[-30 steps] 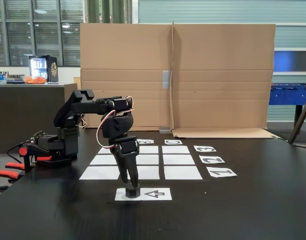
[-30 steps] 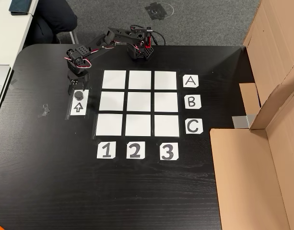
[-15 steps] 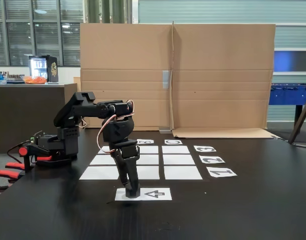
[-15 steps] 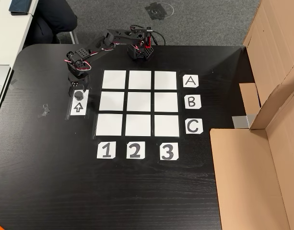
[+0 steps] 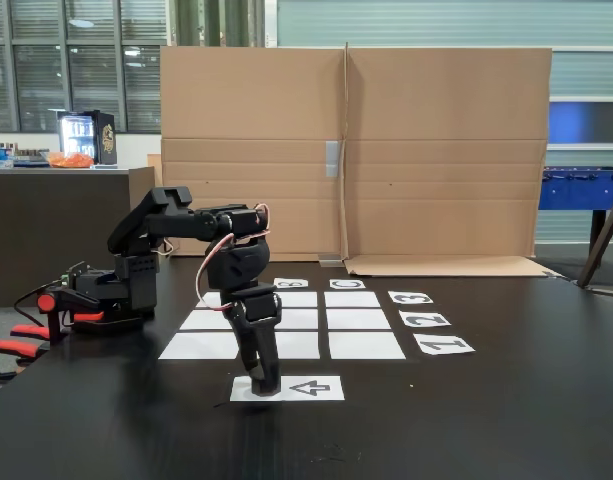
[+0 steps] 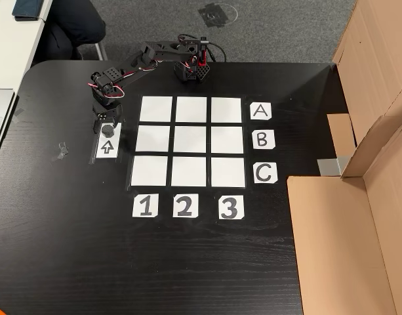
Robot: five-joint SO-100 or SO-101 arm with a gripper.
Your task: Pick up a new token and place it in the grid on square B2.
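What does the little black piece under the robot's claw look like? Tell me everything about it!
The token is a small, dark grey-black, chunky piece, a bit like a fat nut. It sits flat on the top end of the white arrow sheet, just left of the grid in the view from above. The gripper is lowered right over it, fingers either side, so much of it is hidden. Whether the fingers already squeeze it cannot be told. It looks like matte plastic.

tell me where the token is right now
In the top-down fixed view the token sits on the arrow-printed sheet, left of the grid, with the gripper down around it.
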